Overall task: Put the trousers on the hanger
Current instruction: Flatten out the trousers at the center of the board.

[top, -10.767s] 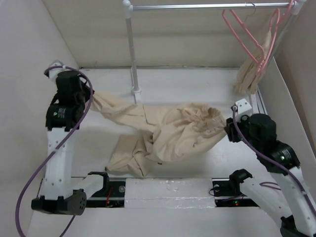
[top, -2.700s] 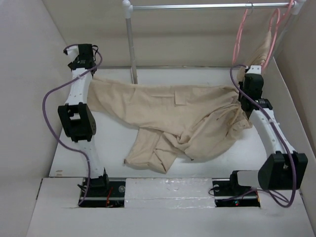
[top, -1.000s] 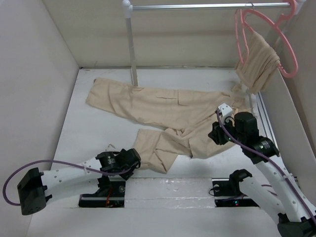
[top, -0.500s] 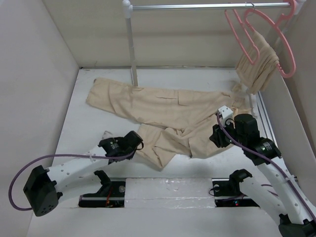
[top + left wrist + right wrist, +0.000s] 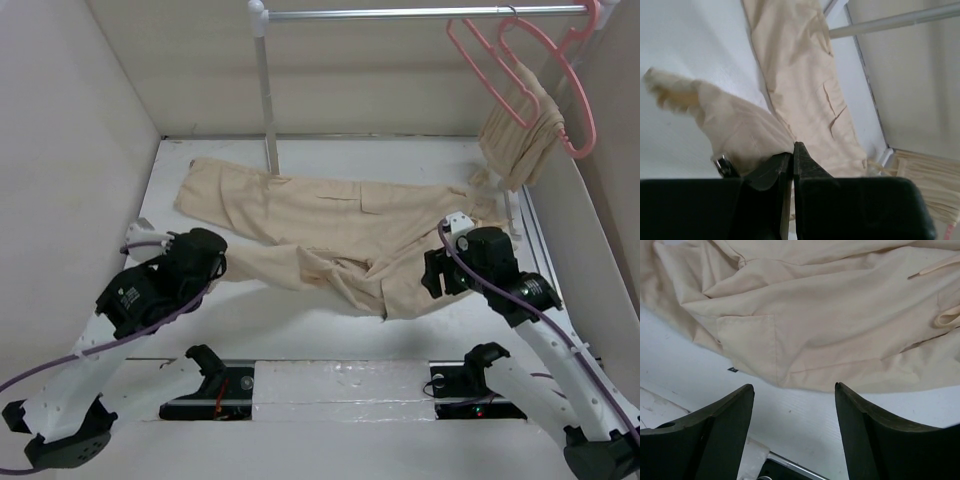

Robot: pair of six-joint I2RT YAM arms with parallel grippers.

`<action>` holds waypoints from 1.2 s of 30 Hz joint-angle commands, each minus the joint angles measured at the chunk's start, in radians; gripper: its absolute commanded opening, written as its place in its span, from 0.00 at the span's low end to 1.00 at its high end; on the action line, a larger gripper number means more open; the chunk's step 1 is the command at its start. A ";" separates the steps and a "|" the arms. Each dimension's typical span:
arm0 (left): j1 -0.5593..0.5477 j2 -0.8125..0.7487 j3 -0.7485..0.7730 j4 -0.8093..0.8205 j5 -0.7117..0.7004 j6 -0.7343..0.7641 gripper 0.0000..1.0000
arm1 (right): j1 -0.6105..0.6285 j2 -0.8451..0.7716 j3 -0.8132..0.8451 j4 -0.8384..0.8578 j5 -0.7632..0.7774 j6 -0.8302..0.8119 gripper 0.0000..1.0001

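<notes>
The pale beige trousers [image 5: 330, 215] lie spread on the white table, one leg running to the far left. The other leg [image 5: 270, 262] is stretched left to my left gripper [image 5: 218, 262]. In the left wrist view this gripper [image 5: 793, 150] is shut on the leg's fabric [image 5: 740, 127]. My right gripper [image 5: 432, 275] is open and empty over the trousers' near edge; in the right wrist view [image 5: 794, 390] the patch pocket [image 5: 747, 340] lies just ahead. The pink hanger [image 5: 480, 55] hangs on the rail at the far right.
A twin pink hanger [image 5: 578, 110] with a small bunched beige garment [image 5: 515, 120] hangs beside it. The rail's white post [image 5: 266, 90] stands at the back centre. Side walls close in left and right. The arm bases sit at the near edge.
My left arm has swung from the near edge up to the left and pulled the lower trouser leg out to the left. The right arm has moved lower and its gripper has opened wider. The hangers have swung slightly.
</notes>
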 commanded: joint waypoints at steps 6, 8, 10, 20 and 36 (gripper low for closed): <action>0.302 0.255 0.432 -0.010 -0.262 0.527 0.00 | -0.048 0.031 0.026 0.045 0.013 0.037 0.71; 0.420 0.235 0.389 0.101 -0.224 0.650 0.00 | -0.058 0.019 0.028 0.039 0.024 0.037 0.71; 0.529 0.214 0.357 0.205 -0.152 0.804 0.00 | -0.058 0.016 0.022 0.039 0.024 0.035 0.71; 0.565 0.296 0.368 0.445 0.092 0.880 0.00 | -0.099 0.053 0.026 0.088 0.017 0.026 0.71; 0.565 -0.039 0.038 0.131 -0.162 0.537 0.00 | -0.148 0.045 -0.029 0.090 -0.043 0.054 0.82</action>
